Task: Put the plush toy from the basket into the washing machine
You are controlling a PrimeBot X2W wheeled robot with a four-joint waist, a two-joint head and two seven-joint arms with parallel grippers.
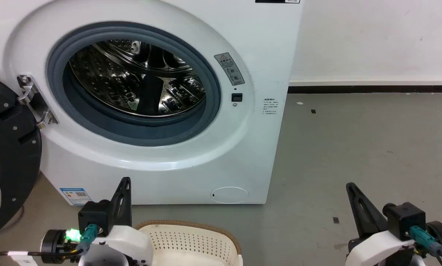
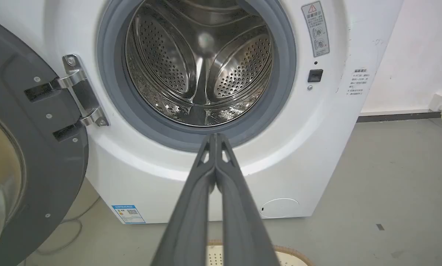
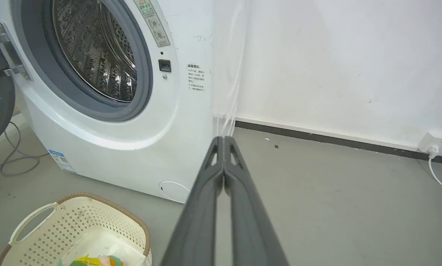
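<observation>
Plush toy (image 3: 95,261) lies on the basket (image 3: 77,220) bottom, before the washer (image 1: 243,147) whose door (image 1: 10,155) stands swung aside for loading; left gripper (image 2: 215,136) and right gripper (image 3: 223,139), fingers pressed together, hold nothing.

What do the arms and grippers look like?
The left gripper and right gripper match: two long dark grey fingers with triangular cut-outs near the tips, black boxy mount, glossy white wrist shell, teal cable plug. Left adds a green light.
</observation>
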